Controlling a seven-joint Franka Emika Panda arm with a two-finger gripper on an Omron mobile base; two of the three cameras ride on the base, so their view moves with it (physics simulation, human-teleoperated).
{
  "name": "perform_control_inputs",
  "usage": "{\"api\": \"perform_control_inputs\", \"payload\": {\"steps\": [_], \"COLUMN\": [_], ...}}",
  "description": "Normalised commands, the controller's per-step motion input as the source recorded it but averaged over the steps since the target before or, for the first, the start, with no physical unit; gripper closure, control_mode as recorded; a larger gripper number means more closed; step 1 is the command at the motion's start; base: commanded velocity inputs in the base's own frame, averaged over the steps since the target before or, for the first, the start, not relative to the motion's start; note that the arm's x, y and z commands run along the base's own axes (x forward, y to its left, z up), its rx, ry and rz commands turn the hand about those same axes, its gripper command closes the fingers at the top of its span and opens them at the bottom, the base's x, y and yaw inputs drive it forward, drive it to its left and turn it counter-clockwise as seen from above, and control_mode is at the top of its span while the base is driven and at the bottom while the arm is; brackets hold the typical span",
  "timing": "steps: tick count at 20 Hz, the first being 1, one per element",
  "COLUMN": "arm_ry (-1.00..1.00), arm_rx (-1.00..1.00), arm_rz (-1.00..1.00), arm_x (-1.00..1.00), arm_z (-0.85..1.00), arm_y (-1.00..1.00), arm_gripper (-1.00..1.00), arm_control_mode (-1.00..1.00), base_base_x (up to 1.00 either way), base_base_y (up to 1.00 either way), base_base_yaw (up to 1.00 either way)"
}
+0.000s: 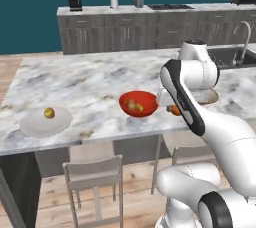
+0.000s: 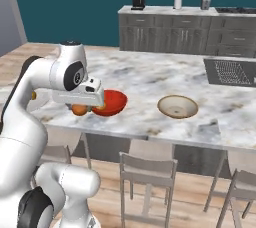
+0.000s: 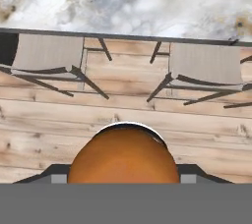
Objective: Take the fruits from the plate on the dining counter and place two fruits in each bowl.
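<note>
Left base view. Marble-topped bench ran across the frame. On it at the left, the plate carried one small yellow-green fruit. Near the middle stood the red bowl, holding two fruits — their kinds too small to tell. Just right of the red bowl an orange fruit showed beside the white arm, which hid most of the gripper. Behind the arm, a sliver of the tan bowl was visible.

Right base view. The gripper hung at the near edge of the bench with the orange fruit under it, touching or just in front of the red bowl's near side. The tan bowl sat well apart to the right, on bare marble, and looked empty. A sink mat lay further back; stools stood below the bench edge.

Hand view. The orange fruit filled the lower middle, seated between the fingers — they were closed on it, tips hidden behind its bulk. The red bowl's rim showed at the top edge, past the bench lip; two stool seats and the wood floor lay between.

Judgement: the red bowl appeared full at two, so the held fruit belonged in the tan bowl, which lay to the gripper's right along the bench. The fruit being round, no long axis mattered.
</note>
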Motion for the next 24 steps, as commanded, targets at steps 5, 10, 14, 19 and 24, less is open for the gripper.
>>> {"api": "perform_control_inputs", "payload": {"steps": [5,10,14,19,24], "arm_ry": [0.0,0.0,0.0,0.0,0.0], "arm_rx": [0.0,0.0,0.0,0.0,0.0], "arm_rz": [0.0,0.0,0.0,0.0,0.0], "arm_x": [0.0,0.0,0.0,0.0,0.0], "arm_z": [0.0,0.0,0.0,0.0,0.0], "arm_y": [0.0,0.0,0.0,0.0,0.0], "arm_gripper": [1.0,1.0,1.0,1.0,1.0], "arm_control_mode": [1.0,1.0,1.0,1.0,1.0], "base_base_x": [0.05,0.13,0.31,0.58,0.64], "base_base_y": [-0.92,-0.87,-0.59,-0.06,-0.02], "base_base_yaw": [-0.04,-0.01,0.0,0.0,0.0]}}
